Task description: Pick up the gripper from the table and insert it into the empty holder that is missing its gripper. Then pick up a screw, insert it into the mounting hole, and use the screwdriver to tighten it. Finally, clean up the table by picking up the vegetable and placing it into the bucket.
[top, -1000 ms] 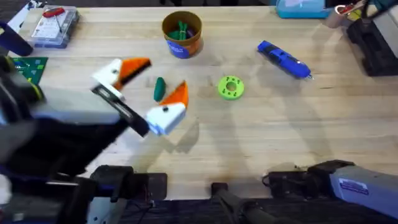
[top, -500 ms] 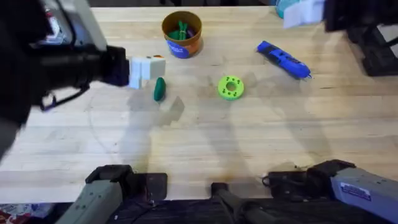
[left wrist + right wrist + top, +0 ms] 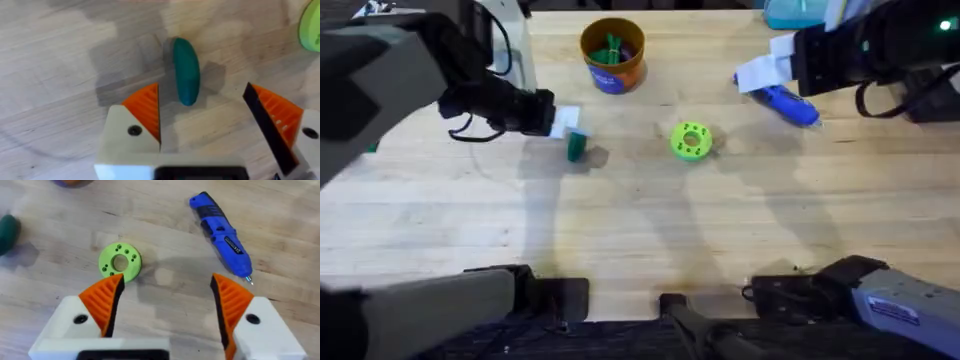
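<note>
smooth dark green oblong vegetable (image 3: 186,71) on grainy plank table (image 3: 620,230), left hand (image 3: 205,120) wide, ribbed orange pads (image 3: 146,107), right hand (image 3: 165,305) wide

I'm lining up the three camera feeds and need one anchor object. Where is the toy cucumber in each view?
Overhead: the vegetable lies on the table, just beside the left gripper.
Left wrist: it lies ahead of the open orange pads.
Right wrist: a dark green sliver at the edge.
Shared landmark: the lime-green ring.

green vegetable (image 3: 186,70) flat on table (image 3: 640,250)
</note>
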Motion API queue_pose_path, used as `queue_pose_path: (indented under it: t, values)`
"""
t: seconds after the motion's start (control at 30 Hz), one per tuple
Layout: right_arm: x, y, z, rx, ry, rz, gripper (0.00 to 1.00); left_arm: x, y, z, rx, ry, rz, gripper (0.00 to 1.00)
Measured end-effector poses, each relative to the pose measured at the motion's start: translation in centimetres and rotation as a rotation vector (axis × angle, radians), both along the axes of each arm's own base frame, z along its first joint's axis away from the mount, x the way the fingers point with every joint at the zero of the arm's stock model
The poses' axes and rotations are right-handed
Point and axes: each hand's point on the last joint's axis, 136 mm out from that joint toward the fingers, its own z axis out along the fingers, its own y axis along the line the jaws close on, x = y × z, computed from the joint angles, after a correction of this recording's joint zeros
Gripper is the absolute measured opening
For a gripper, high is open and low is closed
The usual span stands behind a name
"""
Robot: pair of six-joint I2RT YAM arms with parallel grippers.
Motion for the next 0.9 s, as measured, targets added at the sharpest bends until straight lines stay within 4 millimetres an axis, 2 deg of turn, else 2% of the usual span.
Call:
queue_pose_path:
  t: [0.37,0.6,0.73,0.9]
  values:
    - [-0.1,0.0,0.1,0.0,-0.005,0.003,0.996,-1.0,0.5,-5.4,0.039,0.202,0.023,0.992]
    - [-0.1,0.0,0.1,0.0,-0.004,0.003,0.996,0.0,0.1,-5.8,0.139,0.172,0.022,0.95]
    - [-0.1,0.0,0.1,0.0,-0.004,0.003,0.996,0.3,-0.4,-5.8,0.162,0.156,0.01,0.759]
    - [-0.1,0.0,0.1,0.0,-0.004,0.003,0.996,0.3,-0.6,-6.1,0.16,0.162,0.006,0.095]
